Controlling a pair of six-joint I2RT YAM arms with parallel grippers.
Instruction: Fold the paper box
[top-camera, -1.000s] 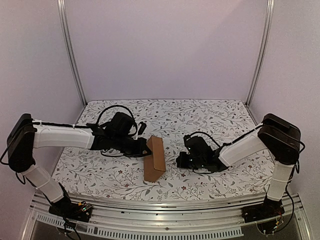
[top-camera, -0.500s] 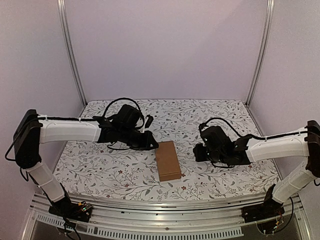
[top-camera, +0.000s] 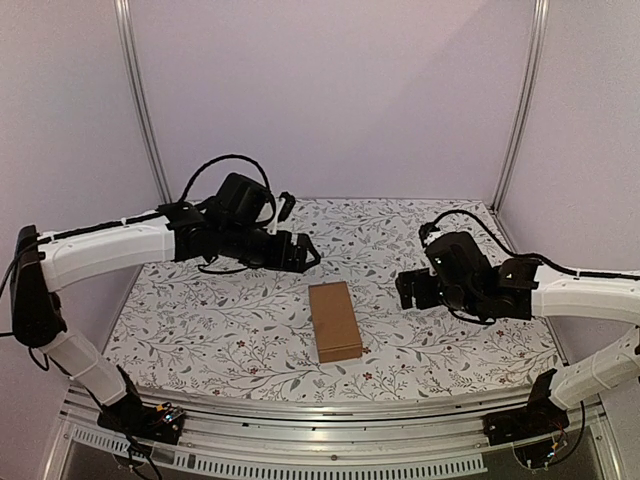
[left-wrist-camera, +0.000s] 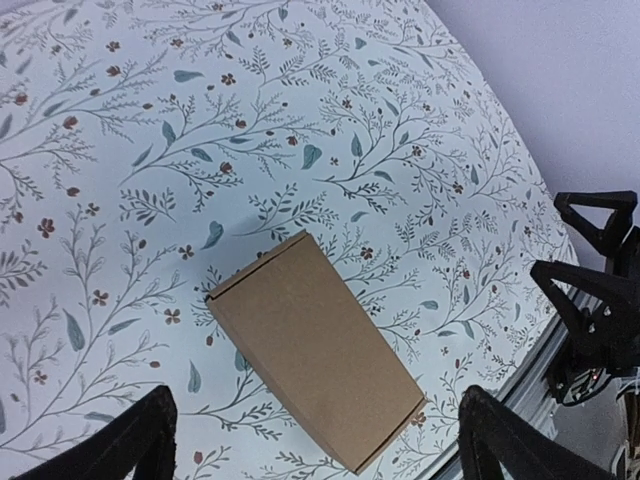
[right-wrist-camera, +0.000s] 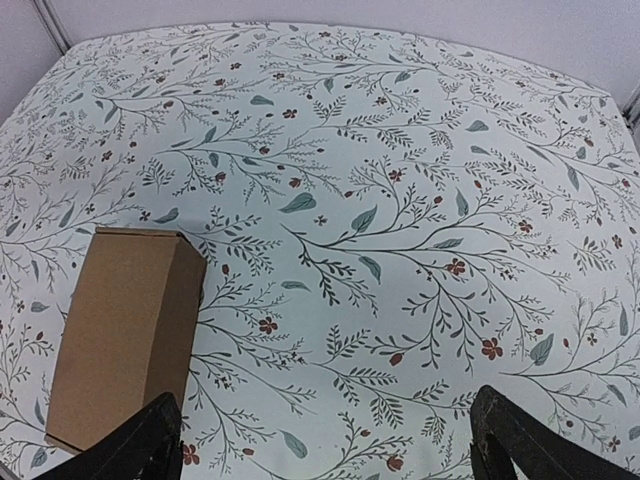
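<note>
The paper box (top-camera: 334, 320) is a closed, oblong brown cardboard box lying flat on the floral table, apart from both arms. From the left wrist camera the paper box (left-wrist-camera: 315, 362) lies below and between the wide-spread black fingers. My left gripper (top-camera: 303, 253) hovers open behind and left of the box, holding nothing. My right gripper (top-camera: 408, 291) hangs open to the right of the box, also with nothing in it. In the right wrist view the paper box (right-wrist-camera: 125, 337) lies at the lower left, beside the left fingertip (right-wrist-camera: 135, 450).
The floral tablecloth (top-camera: 420, 230) covers the whole work surface. Pale walls with metal uprights (top-camera: 520, 100) close in the back and sides. A metal rail (top-camera: 320, 420) runs along the near edge, where the arm bases (top-camera: 150, 420) are bolted.
A second ago the box stood tilted between both shut grippers. It now lies flat on the table, and both grippers have opened, lifted and drawn back from it.
</note>
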